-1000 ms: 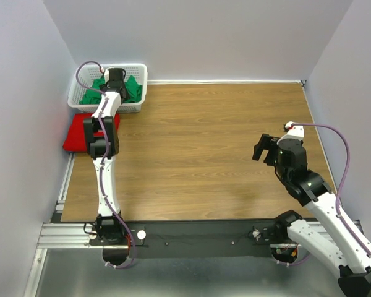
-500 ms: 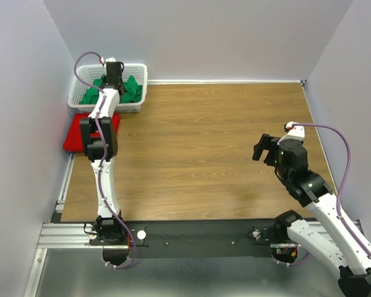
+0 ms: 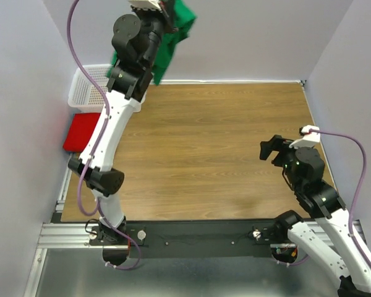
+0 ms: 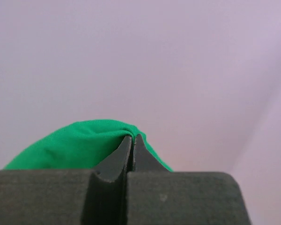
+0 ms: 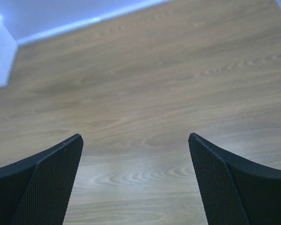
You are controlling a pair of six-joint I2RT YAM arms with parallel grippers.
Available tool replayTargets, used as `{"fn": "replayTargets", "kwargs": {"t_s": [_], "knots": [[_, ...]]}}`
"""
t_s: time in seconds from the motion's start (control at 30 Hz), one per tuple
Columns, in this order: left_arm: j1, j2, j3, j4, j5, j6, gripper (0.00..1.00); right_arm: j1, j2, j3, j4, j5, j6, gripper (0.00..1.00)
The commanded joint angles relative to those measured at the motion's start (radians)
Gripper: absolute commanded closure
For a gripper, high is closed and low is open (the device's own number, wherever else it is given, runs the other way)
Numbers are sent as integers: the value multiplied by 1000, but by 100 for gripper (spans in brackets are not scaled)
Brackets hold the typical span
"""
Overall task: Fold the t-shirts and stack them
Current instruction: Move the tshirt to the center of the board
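The left gripper (image 4: 132, 137), clamped on the green t-shirt (image 3: 178, 28), had lifted it from the basket (image 3: 81, 93) at eleven o'clock, ready for spreading; the right gripper (image 5: 135, 139) gaped wide.

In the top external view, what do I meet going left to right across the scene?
Red t-shirt → green t-shirt, hanging from the left gripper → right gripper. The white basket overlaps the red t-shirt sideways, so it is left out.

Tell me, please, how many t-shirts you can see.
2: the green t-shirt hangs from the raised left hand; the red t-shirt lies beside the white basket. The arm hides part of it.
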Motion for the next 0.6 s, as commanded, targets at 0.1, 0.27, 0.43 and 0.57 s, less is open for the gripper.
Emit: {"fn": "replayTargets", "kwargs": {"t_s": [0.1,0.27,0.43,0.57], "knots": [[-150,-142,-82,100,134,64,100,-1,-110,114,5,-2,-30,0],[-157,-231,-415,127,90,70,71,-1,-141,155,-12,-20,-29,0],[-155,-335,-749,133,-91,58,24,-2,-138,170,-39,-88,-1,0],[-154,-439,-1026,133,-164,30,23,-1,-68,180,-67,-157,25,0]]}}
